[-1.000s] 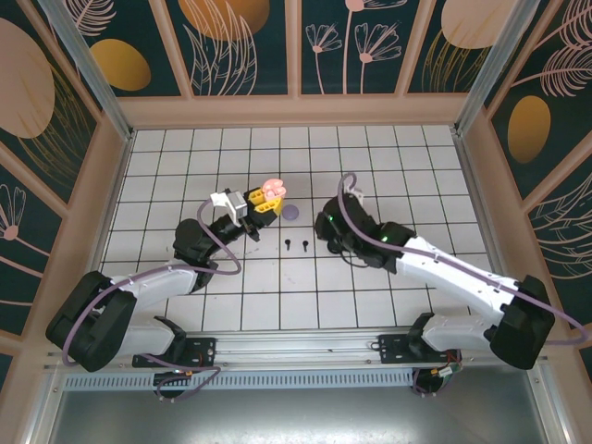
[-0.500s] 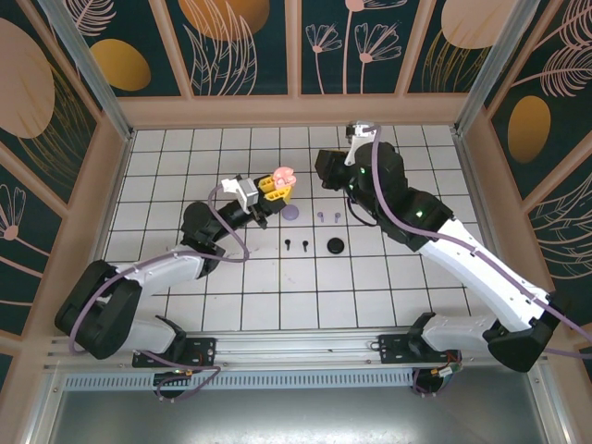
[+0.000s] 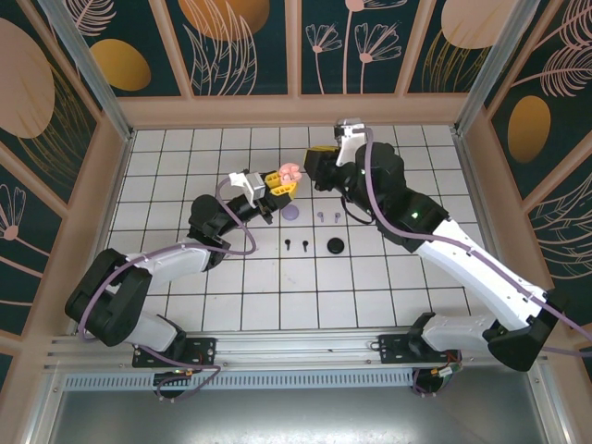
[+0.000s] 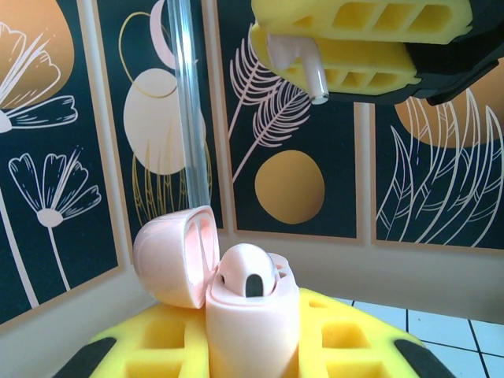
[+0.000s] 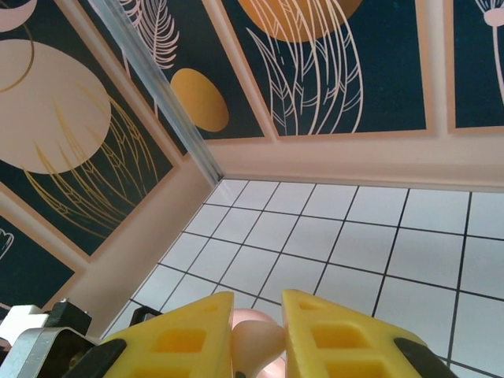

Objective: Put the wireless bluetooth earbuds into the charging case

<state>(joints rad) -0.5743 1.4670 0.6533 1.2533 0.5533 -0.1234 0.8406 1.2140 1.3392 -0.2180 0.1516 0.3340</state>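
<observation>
My left gripper [image 3: 277, 183] is shut on an open pink charging case [image 3: 289, 174], held above the table. In the left wrist view the case [image 4: 252, 323] stands upright between the yellow fingers, lid [image 4: 175, 256] swung left, with one pink earbud [image 4: 246, 276] seated inside. My right gripper [image 3: 313, 168] hovers just right of the case, shut on a second pink earbud [image 5: 260, 342]. That earbud's stem [image 4: 303, 67] points down from the right fingers [image 4: 362, 39] above the case. Two lilac earbuds [image 3: 327, 216] and two black earbuds [image 3: 297, 245] lie on the table.
A lilac case [image 3: 293, 212] lies closed below the left gripper, and a black case [image 3: 336, 246] sits right of the black earbuds. The back wall [image 3: 296, 109] is close behind both grippers. White tiles [image 3: 388, 305] stretch open toward the near edge.
My right arm swung up from the middle of the table, uncovering the black case and lilac earbuds, then edged left toward the pink case. My left gripper carried the case slightly right and back.
</observation>
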